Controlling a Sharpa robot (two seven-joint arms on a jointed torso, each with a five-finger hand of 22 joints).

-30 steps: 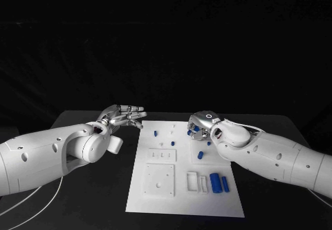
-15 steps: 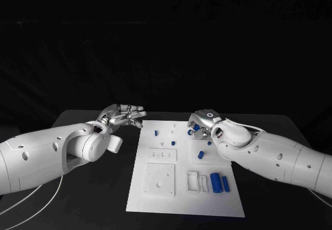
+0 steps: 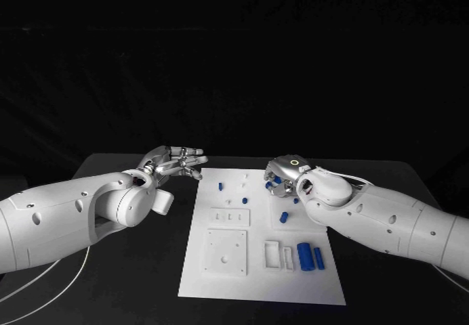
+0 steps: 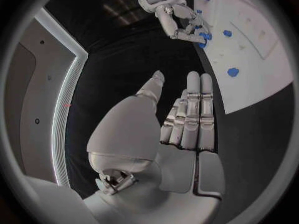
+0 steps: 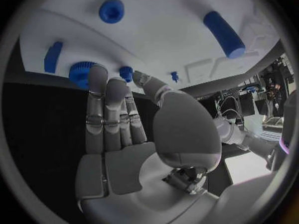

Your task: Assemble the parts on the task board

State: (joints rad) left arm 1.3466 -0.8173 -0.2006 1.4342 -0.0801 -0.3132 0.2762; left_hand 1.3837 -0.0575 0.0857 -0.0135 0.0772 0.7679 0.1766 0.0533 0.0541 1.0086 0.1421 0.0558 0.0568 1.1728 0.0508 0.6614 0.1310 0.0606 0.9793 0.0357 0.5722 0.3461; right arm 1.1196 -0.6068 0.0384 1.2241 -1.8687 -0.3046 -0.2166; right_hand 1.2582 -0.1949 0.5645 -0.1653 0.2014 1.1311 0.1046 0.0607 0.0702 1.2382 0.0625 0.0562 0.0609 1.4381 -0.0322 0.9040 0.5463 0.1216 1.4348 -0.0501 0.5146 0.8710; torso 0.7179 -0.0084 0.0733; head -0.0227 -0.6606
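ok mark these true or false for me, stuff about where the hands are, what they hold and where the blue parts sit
1. The left hand holds a blue part. False: it holds nothing, its fingers extended, off the task board over the black table.
2. The right hand is at the board's far right edge, among blue parts. True.
3. Two long blue parts lie side by side near the board's right edge. True.
4. The task board is black. False: it is white, on a black table.
5. The left hand rests on the long blue parts. False: it is off the board, far from them.
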